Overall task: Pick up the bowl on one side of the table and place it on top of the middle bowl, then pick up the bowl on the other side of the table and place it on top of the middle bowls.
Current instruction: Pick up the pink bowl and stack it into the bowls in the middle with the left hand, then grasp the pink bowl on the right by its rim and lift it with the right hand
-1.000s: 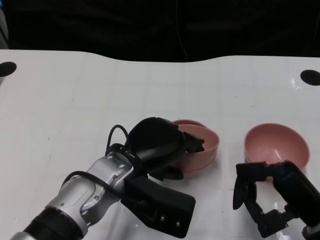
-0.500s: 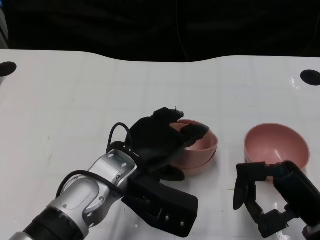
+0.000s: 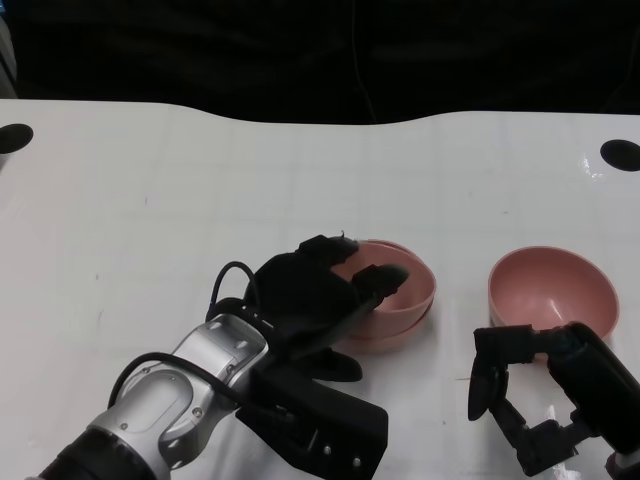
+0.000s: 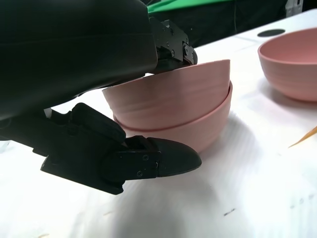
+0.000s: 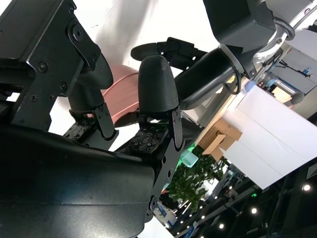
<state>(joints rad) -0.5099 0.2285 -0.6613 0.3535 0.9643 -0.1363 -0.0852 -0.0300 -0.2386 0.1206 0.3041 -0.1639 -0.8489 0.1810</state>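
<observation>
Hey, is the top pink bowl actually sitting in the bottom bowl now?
Touching. In the left wrist view, the top bowl sits nested inside the bottom bowl, their walls meeting with no gap between them.

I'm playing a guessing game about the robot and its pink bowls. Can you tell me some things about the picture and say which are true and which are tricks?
1. Two pink bowls are stacked, the top bowl sitting in the bottom bowl. True.
2. The left hand is at the stack, fingers over the top bowl's rim. True.
3. The right hand is holding the single bowl. False: it holds nothing and sits near that bowl.
4. The table is black. False: it is white.
</observation>
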